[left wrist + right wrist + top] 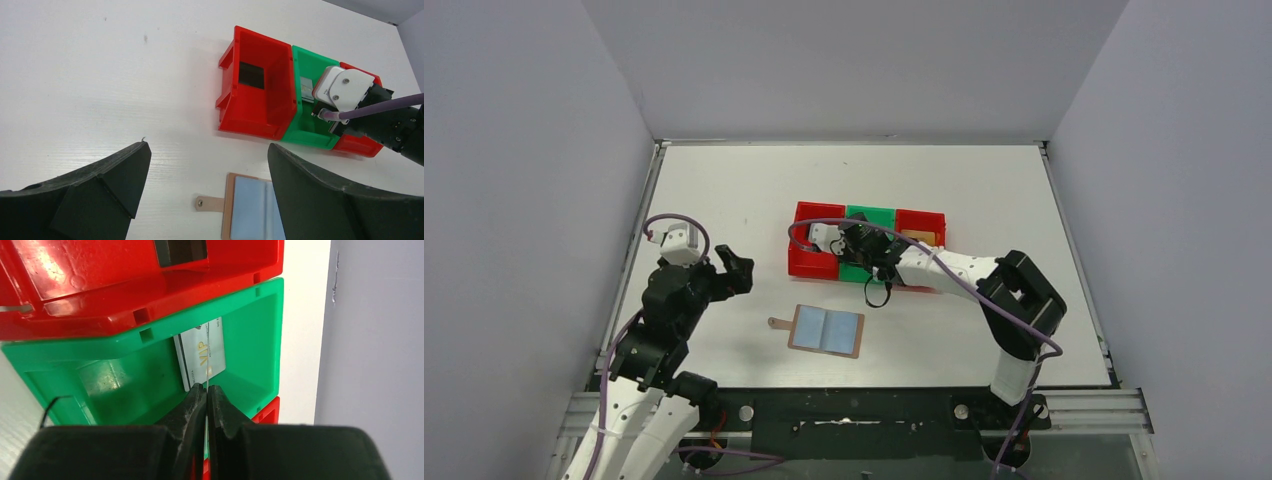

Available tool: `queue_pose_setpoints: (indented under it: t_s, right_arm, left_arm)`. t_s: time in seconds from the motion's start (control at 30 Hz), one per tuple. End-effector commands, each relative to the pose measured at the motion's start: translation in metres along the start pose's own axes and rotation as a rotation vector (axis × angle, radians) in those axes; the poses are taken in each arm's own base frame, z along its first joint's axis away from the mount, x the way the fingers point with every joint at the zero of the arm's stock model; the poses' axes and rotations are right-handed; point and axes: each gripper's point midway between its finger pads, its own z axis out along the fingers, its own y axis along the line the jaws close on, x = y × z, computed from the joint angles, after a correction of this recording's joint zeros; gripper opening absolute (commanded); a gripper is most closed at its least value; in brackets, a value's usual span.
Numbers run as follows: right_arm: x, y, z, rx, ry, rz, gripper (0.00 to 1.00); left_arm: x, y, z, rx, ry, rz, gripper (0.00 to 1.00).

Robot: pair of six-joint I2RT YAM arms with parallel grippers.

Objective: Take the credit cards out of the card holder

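Inside green bin (252,335), silver-grey VIP card (202,352)

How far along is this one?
Done: black card in one red bin, silver card in the green bin, tan card in the other red bin; open card holder shows no cards. In hand: right fingers closed over the green bin, possibly pinching another edge-on. Remaining: dropping it, if so.

The one word I can read is "VIP", in gold capitals, on the silver-grey card (202,352) lying in the green bin (250,340), just ahead of my right gripper (206,389). That bin sits mid-row on the bench (724,190), toward the far edge. Finer print beside the word is too small for me to read.
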Motion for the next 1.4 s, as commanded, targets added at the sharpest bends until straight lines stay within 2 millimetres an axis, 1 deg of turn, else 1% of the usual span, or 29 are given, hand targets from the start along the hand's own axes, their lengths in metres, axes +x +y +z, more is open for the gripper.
queue_pose_setpoints:
  t_s: [0.0,0.13,0.33,0.47,0.53,0.63,0.73,0.83,1.0,1.1,1.37]
  right_arm:
    - [-0.012,-0.032,0.0,0.076,-0.055,-0.01,0.02]
    - [-0.006,-0.037,0.009,0.098,-0.053,-0.012,0.03]
    - [-0.003,-0.036,0.022,0.078,-0.061,-0.028,0.03]
    - [-0.001,-0.037,0.027,0.081,-0.07,-0.021,0.05]
    - [-0.001,-0.034,0.029,0.076,-0.069,-0.022,0.1]
    - [0.003,-0.029,0.031,0.062,-0.064,-0.024,0.11]
    - [0.008,-0.024,0.033,0.042,-0.051,-0.028,0.15]
    - [0.012,-0.021,0.035,0.029,-0.038,-0.03,0.15]
    - [0.014,-0.019,0.036,0.014,-0.034,-0.031,0.16]
    - [0.012,-0.013,0.036,-0.029,-0.04,-0.032,0.15]
    - [0.015,-0.019,0.04,0.003,-0.015,0.003,0.17]
  left_arm:
    - [-0.011,0.0,-0.001,0.001,-0.045,0.012,0.89]
    - [-0.011,0.001,0.0,-0.003,-0.04,0.014,0.89]
    - [-0.011,0.002,0.0,-0.006,-0.041,0.013,0.88]
    - [-0.01,0.002,0.0,-0.007,-0.04,0.013,0.88]
    - [-0.01,0.003,0.0,-0.008,-0.04,0.014,0.89]
    - [-0.01,0.002,0.0,-0.007,-0.041,0.014,0.89]
    - [-0.009,0.003,0.0,-0.007,-0.038,0.015,0.89]
    - [-0.01,0.002,0.0,-0.006,-0.039,0.015,0.89]
    - [-0.008,0.002,0.001,-0.004,-0.033,0.016,0.89]
    - [-0.007,0.003,0.001,-0.006,-0.029,0.018,0.89]
    - [-0.005,0.003,0.004,-0.004,-0.016,0.02,0.89]
